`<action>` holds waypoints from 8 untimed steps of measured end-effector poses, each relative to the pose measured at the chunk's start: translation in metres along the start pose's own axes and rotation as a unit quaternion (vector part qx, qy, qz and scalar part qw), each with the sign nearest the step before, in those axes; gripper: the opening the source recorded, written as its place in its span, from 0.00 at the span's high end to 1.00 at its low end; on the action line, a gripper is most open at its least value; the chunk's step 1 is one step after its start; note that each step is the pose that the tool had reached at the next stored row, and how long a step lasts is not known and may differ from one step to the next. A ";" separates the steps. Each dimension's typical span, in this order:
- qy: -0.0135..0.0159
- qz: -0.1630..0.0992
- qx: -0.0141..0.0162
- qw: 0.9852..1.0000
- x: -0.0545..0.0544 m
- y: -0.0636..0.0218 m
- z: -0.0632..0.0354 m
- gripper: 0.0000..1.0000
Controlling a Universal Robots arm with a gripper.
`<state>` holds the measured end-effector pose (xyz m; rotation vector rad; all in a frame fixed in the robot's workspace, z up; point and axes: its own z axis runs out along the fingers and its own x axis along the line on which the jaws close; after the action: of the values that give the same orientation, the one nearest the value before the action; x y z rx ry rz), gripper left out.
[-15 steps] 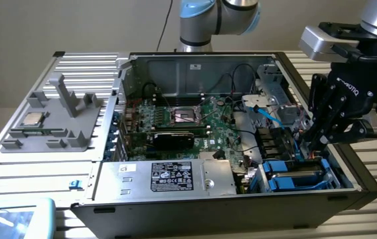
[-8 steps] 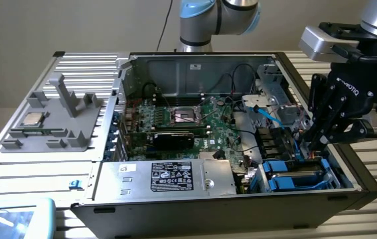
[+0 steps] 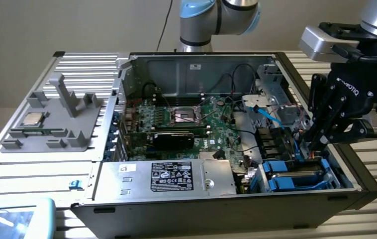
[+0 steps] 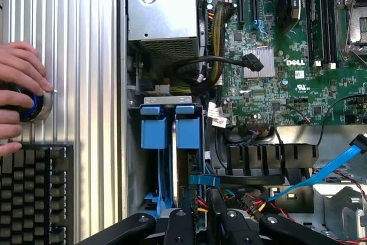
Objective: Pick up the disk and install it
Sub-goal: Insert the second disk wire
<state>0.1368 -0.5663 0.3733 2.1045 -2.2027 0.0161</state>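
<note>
The computer case [image 3: 208,215] lies open on the ribbed metal surface [image 3: 16,167]. The pincer [image 3: 321,142] hangs low over the corner of the case at the exterior view's right, just above the slot where drives go. The disk [image 3: 295,180] sits in that slot, in its blue frame. In the wrist view the disk [image 4: 189,133] shows edge-on, with its two blue tabs side by side and a thin silver strip between them. The pincer [image 4: 203,222] is very close to the near end of the disk. It is hard to tell how wide the pincer is open, or if it has hold of the disk or only touches it. So the picking up looks done, and the step in hand looks like the putting in. This step seems to call for a slow, straight push along the slot, so the frame does not jam. A blue cable [image 4: 321,176] and some red wires lie just beside the slot, and they could get caught. The green board [image 3: 188,119] and the big silver box [image 3: 168,177] are well apart from the pincer. A hand [image 4: 17,93] rests on a round knob next to a keyboard [image 4: 34,193], outside the case.
</note>
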 end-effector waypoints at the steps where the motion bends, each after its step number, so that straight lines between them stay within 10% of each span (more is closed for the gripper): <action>1: 0.000 0.000 0.000 1.000 0.000 0.0000 0.0000 0.76; 8: 0.000 0.000 0.000 1.000 -0.003 0.0002 -0.0004 0.89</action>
<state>0.1368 -0.5628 0.3734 2.1048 -2.2033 0.0174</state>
